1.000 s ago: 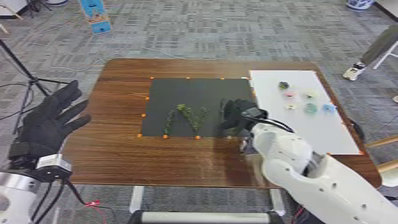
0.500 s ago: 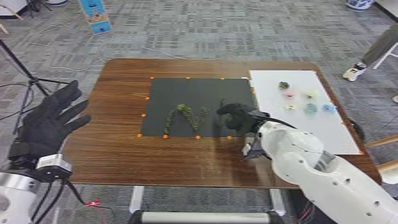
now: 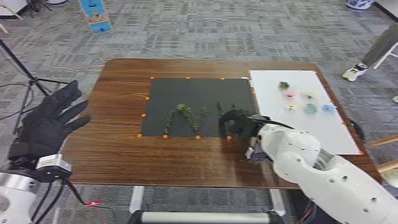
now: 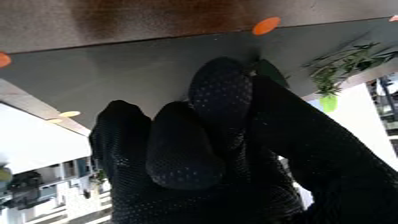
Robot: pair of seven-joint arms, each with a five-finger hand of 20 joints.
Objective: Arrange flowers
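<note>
- flower stems [image 3: 185, 114] lie on the black mat [image 3: 200, 89]
- right hand [image 3: 236, 121] low at its right side; can't tell if it's gripping
- left hand [image 3: 44, 122] beside the desk [image 3: 115, 162], fingers spread
- right wrist view adds a green leaf [image 4: 272, 73]

Left arm [image 3: 16, 197] cut off, flowers [image 3: 310, 108] blurred

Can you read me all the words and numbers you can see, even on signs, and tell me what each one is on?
There are no words or numbers I can read.
Tall blue panel standing on the grey carpet: its markings are too small and blurred to read.
Flat black mat: I can make out no writing.
Rectangular white board: none I can make out either.
</note>
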